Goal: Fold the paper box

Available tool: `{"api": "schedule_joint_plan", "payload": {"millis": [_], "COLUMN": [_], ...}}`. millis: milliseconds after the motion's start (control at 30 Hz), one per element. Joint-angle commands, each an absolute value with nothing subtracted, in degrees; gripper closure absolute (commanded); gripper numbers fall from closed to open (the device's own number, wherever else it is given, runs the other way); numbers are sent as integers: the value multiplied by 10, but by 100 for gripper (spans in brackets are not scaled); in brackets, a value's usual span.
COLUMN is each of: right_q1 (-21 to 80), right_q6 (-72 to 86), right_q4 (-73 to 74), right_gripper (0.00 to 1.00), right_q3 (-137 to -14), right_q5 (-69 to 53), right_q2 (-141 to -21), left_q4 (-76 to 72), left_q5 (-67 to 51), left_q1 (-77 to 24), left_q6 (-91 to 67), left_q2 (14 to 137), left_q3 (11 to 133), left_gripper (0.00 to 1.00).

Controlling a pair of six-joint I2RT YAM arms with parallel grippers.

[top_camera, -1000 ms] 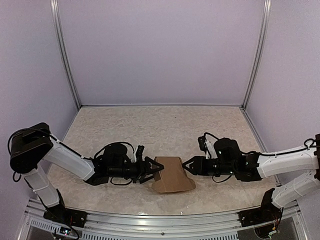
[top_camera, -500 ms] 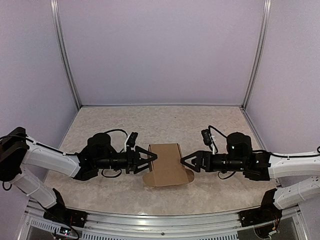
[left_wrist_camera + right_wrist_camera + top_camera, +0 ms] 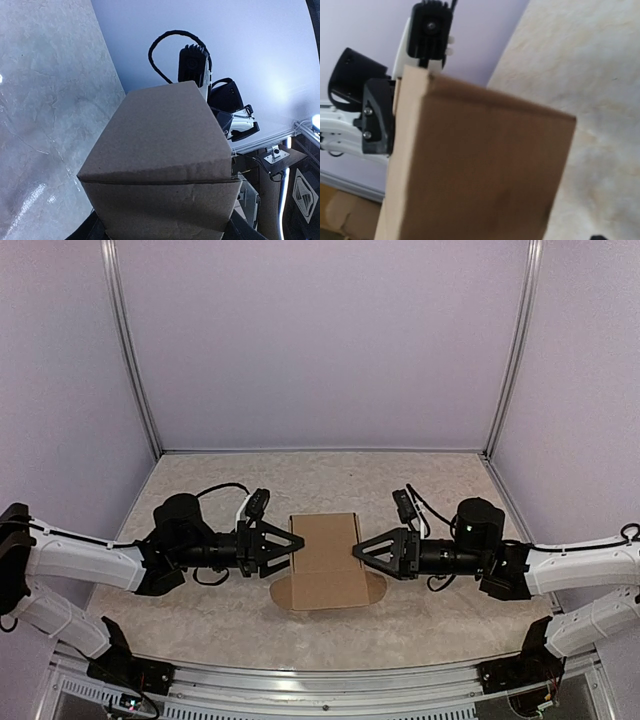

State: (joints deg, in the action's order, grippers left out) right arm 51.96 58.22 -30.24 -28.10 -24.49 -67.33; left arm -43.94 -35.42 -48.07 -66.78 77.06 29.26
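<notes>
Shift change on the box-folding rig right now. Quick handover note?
Left gripper: closed on the left end of the paper box, holding it.
Right gripper: open, tips at the box's right end, no grip.
Box: mid-table, between the two grippers.
Done: walls folded into a squarish box.
Left: rounded tabs stick out at the near bottom corners and probably need tucking. Can't tell if the box rests on the table.
</notes>
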Motion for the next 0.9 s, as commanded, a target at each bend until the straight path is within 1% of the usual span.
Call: {"api": "schedule_joint_plan", "payload": {"millis": [0, 267, 633, 733, 800, 833, 867], "right_q1": [516, 515, 516, 515, 515, 515, 515], "right_q6": [640, 681, 710, 710, 711, 710, 710], "right_q4": [-395, -454, -501, -501, -501, -502, -501], "right_gripper": [11, 24, 41, 50, 59, 61, 62], "right_q3": [-291, -293, -301, -303, -304, -304, -304], "right_q5": [-291, -313, -338, -340, -341, -341, -341], "right_q2": [-704, -728, -754, -755, -755, -754, -754], "left_q4": [-477, -503, -511, -510, -506, -502, -498], "left_q5": [-387, -398, -404, -404, -402, -401, -399], "left_q1": [-477, -476, -472, -472, -472, -472, -472], "left_q6": [-672, -675, -679, -679, -676, -674, -672], "left_q2": [768, 767, 777, 778, 779, 780, 779], "left_q3": [283, 280, 281, 280, 280, 280, 280], "left_gripper": [67, 70, 70, 70, 67, 64, 59]}}
